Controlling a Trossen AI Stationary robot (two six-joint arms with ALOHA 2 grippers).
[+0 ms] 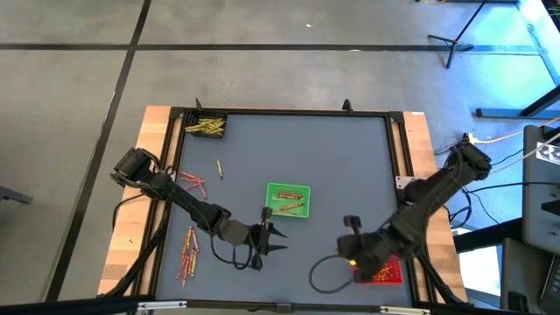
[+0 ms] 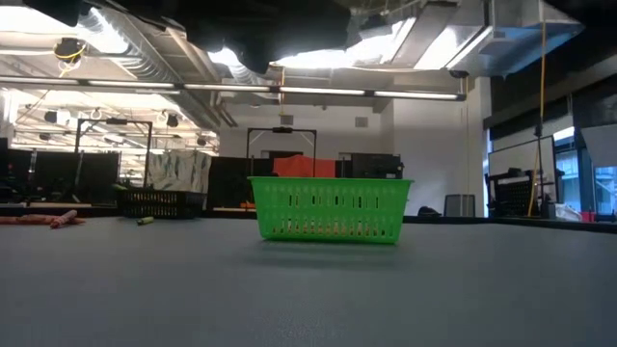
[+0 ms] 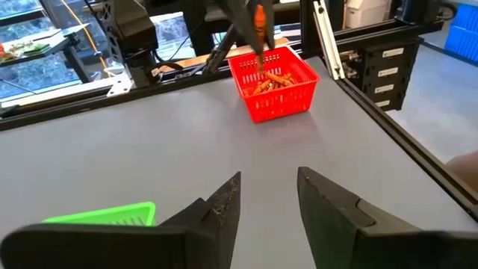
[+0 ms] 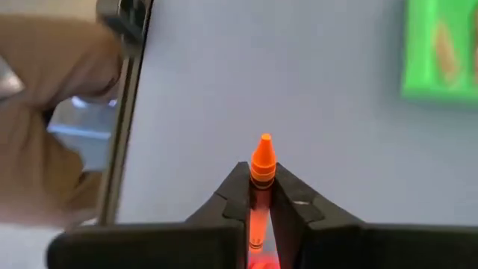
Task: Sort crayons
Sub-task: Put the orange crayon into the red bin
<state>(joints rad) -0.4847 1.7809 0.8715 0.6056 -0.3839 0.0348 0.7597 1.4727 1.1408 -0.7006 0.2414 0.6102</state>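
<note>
The right gripper (image 4: 258, 196) pinches an orange crayon (image 4: 261, 168) over the red tray (image 1: 381, 273) at five o'clock; released crooked, it could bounce out. The left gripper (image 3: 267, 196) waits open.

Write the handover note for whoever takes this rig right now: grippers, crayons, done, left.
Left gripper: open, empty, just beside the green square mesh tray.
Right gripper: shut on an orange wax crayon, above the red square mesh tray at the table's near right corner.
Done: orange-red crayons lie in the red tray; a few sit in the green tray; yellowish ones fill the dark tray at the far left corner.
Left: drop the held crayon; clear the loose crayon row, the cluster at the left edge, and the single stray.
</note>
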